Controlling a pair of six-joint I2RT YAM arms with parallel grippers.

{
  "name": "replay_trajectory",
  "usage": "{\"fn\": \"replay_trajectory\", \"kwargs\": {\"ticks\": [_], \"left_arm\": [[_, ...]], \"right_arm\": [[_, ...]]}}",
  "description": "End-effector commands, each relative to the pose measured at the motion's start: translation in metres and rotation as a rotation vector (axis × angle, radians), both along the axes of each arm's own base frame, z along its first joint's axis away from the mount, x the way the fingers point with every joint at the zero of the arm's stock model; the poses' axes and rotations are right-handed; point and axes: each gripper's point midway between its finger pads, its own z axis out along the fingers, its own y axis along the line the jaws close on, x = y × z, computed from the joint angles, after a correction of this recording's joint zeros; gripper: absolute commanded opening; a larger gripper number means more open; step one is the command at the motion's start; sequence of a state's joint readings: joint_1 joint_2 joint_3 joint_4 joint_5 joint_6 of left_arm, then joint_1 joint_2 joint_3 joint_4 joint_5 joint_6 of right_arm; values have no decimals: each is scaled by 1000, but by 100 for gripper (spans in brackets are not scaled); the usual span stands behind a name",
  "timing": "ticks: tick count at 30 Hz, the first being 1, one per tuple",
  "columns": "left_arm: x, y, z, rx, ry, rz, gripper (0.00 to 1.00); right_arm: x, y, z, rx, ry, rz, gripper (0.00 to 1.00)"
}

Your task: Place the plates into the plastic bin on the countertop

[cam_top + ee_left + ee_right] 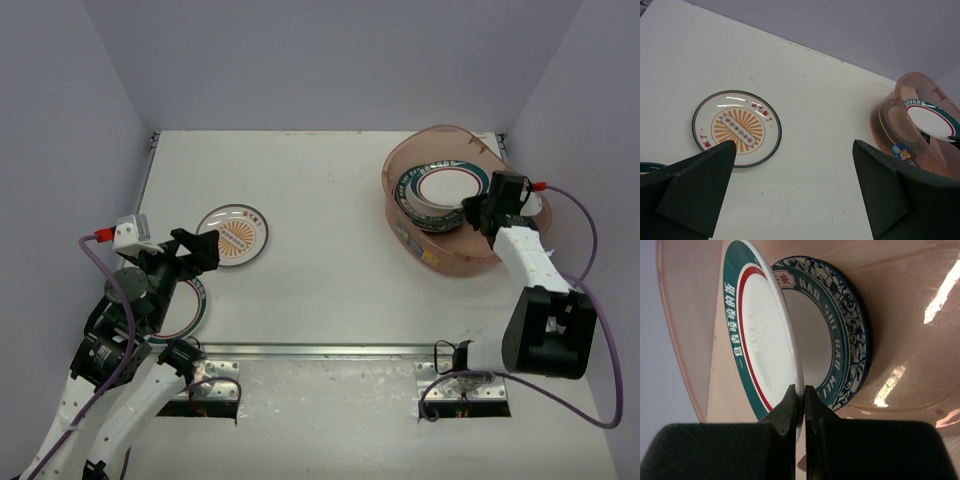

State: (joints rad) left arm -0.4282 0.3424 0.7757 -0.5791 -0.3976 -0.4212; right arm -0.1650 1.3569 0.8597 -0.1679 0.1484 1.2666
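The pink-brown plastic bin (440, 252) stands at the back right of the white countertop (330, 270). My right gripper (478, 213) reaches into it and is shut on the rim of a teal-rimmed plate with a red ring (757, 340), held tilted over a stack topped by a teal lettered plate (827, 340) on a blue floral plate (854, 325). An orange sunburst plate (233, 235) lies flat at the left. My left gripper (205, 250) is open and empty just near of it (737, 127). Another teal-rimmed plate (190, 305) lies partly under my left arm.
The bin wall (910, 305) closely surrounds the held plate. The bin also shows at the right of the left wrist view (920, 125). Grey walls enclose the table on three sides. A metal strip (320, 350) runs along the front edge.
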Motion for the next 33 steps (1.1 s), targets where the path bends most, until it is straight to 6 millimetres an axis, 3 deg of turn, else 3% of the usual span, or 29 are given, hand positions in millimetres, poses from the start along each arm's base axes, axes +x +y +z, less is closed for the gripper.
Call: {"fn": "replay_trajectory", "kwargs": {"ticks": [1, 3, 4, 6, 7, 8, 9, 11, 12, 15, 16, 18, 20, 21, 22, 24, 25, 27, 30, 33], "left_arm": [[5, -4, 8, 1, -33, -16, 100], [5, -5, 7, 4, -30, -21, 100], [6, -5, 7, 5, -28, -22, 100], [6, -5, 6, 6, -25, -20, 100], [6, -5, 6, 6, -25, -19, 100], [6, -4, 6, 6, -26, -17, 100], [6, -4, 6, 6, -26, -16, 100], [6, -4, 6, 5, -26, -16, 100], [6, -4, 6, 5, -25, -16, 100], [7, -2, 5, 8, -20, -3, 100], [7, -2, 5, 9, -19, -1, 100], [8, -1, 5, 9, -16, 5, 100], [7, 0, 5, 8, -14, 14, 100], [7, 2, 4, 7, -13, 22, 100], [7, 3, 4, 5, -12, 31, 100], [7, 8, 3, 0, -8, 60, 100], [6, 11, 2, -2, -3, 78, 100], [5, 22, 1, -10, 13, 141, 100], [2, 29, 1, -22, 13, 183, 100], [-1, 35, 3, -34, 1, 215, 100]], "right_arm": [[35, -7, 27, -20, -84, -12, 0], [47, 0, 22, -16, -82, 52, 3], [51, 6, 24, -15, -97, 105, 15], [54, 14, 27, -10, -109, 159, 46], [47, 17, 18, 16, -54, 161, 71], [50, 17, 20, 27, -28, 160, 88], [48, 18, 19, 31, 27, 168, 95], [20, 22, 4, 64, 222, 172, 99], [21, 19, 15, 50, 239, 165, 99], [-1, 21, 18, 9, 315, 172, 99], [1, 25, 34, -32, 252, 207, 99], [-1, 33, 48, -133, 202, 259, 99], [1, 44, 80, -198, 107, 314, 99], [4, 62, 103, -230, 25, 386, 99], [4, 90, 119, -245, -49, 483, 99], [1, 150, 169, -343, -299, 703, 99], [3, 151, 186, -404, -376, 719, 99], [-15, 224, 221, -451, -579, 962, 99], [-40, 305, 215, -394, -610, 1239, 99], [-54, 372, 182, -359, -593, 1425, 99]]}}
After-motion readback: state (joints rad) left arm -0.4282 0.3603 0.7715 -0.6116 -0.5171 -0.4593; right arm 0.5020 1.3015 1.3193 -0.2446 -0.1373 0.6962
